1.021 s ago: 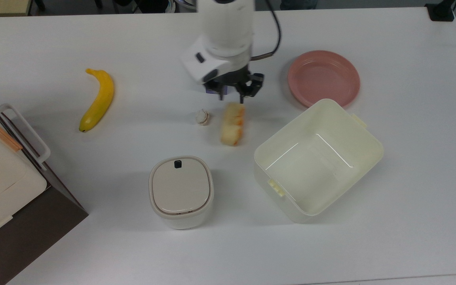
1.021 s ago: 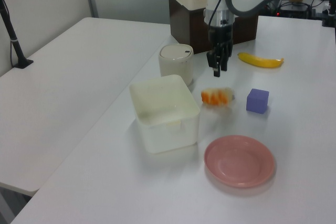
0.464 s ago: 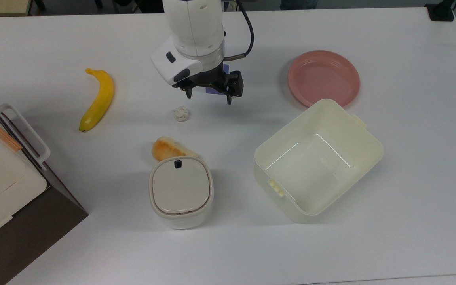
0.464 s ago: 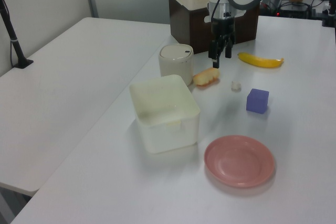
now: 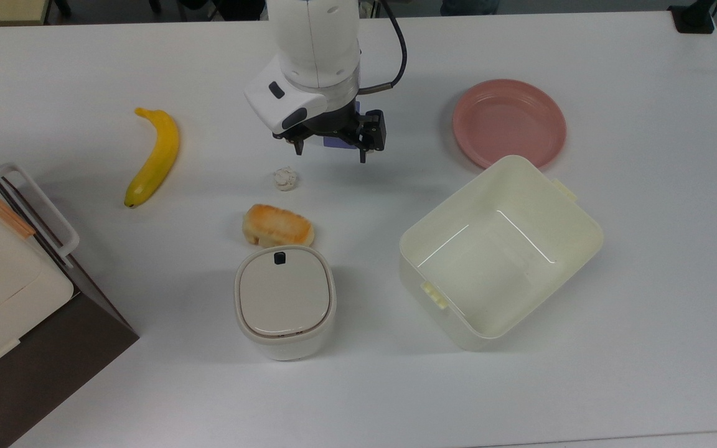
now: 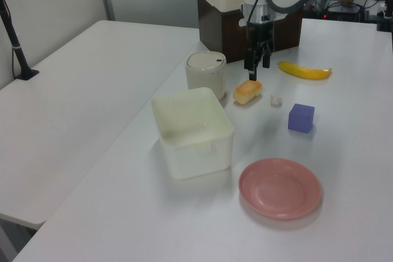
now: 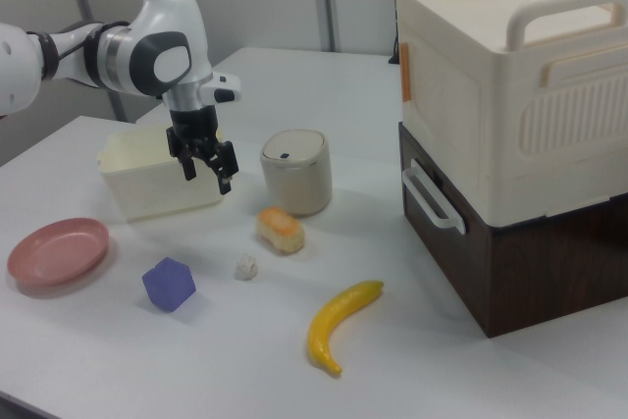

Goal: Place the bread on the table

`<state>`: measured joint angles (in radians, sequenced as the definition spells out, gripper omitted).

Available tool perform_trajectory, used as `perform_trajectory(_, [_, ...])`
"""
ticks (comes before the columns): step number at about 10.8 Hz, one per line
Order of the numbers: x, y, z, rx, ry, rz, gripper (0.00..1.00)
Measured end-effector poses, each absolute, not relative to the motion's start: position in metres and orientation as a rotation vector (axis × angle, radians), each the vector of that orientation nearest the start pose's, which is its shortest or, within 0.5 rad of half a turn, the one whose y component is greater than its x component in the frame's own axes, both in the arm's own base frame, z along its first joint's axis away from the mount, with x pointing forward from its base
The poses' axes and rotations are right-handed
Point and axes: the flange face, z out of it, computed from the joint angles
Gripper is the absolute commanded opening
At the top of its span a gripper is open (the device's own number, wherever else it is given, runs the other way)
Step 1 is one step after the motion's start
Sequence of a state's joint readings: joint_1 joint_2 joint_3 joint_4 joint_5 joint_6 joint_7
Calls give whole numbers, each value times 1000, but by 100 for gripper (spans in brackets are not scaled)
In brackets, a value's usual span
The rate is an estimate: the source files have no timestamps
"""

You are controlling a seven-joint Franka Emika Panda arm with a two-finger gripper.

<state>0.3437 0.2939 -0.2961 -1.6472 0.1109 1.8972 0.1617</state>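
- Since a second ago the bread [image 5: 278, 226] has left its spot under the gripper [image 5: 330, 148] and now lies toasted side up on the table [image 5: 645, 323], just beside the lidded round canister [image 5: 284, 301]; half a second ago it sat partly tucked behind the canister's rim.
- The table carries everything; at the top view's left edge stands a cream box on a dark brown base [image 7: 510, 144].
- The open cream tub [image 5: 500, 252] sits at the top view's right, its far corner overlapping the pink plate [image 5: 509, 122] in that view.
- The gripper hangs above the table with its fingers spread and nothing between them, well apart from the bread.
- The banana [image 5: 152, 157] lies toward the top view's left.
- A purple cube [image 7: 169, 285] rests near the plate in the right view.
- A small white knobbly lump [image 5: 284, 179] lies between the gripper and the bread.
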Motion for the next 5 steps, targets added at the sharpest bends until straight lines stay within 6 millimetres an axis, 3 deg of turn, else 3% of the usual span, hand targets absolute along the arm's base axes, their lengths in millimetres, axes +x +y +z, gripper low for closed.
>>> perform_trajectory(3, [637, 46, 480, -3159, 70, -46, 100])
perform_trajectory(5, [619, 31, 513, -3149, 45, -22, 100])
